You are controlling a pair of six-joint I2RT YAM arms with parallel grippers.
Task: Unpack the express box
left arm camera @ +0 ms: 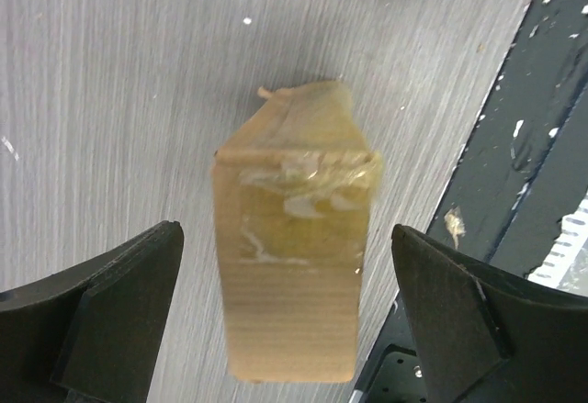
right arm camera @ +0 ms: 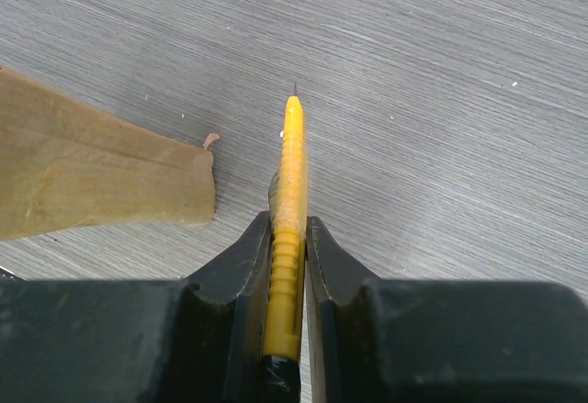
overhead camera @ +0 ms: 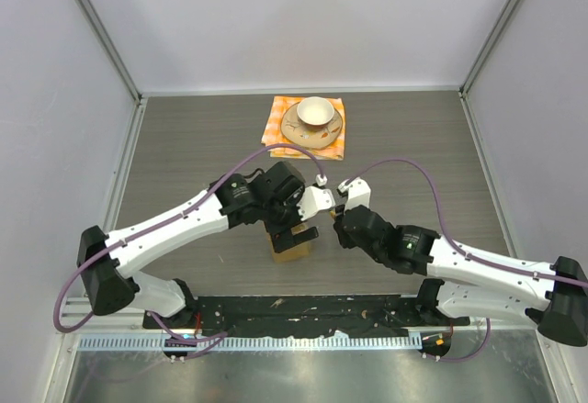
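Wide-open left gripper [left arm camera: 283, 233] hangs over the express box [left arm camera: 292, 302], plain brown corrugated card, tape-glossed, lying on the grey grained table [left arm camera: 110, 91]; right gripper [right arm camera: 289, 229] pinches a ribbed yellow tool [right arm camera: 293, 146], perhaps a cutter

FREE: grey desk [overhead camera: 184, 146] flanks are unobstructed; gaps are seen between small brown cardboard box [left arm camera: 294, 265] and left end effector [overhead camera: 294, 234] fingers [left arm camera: 119, 320] | BLOCKED: far centre is taken by orange checkered cloth [overhead camera: 274, 135]; box's right by right end effector [overhead camera: 347, 229]
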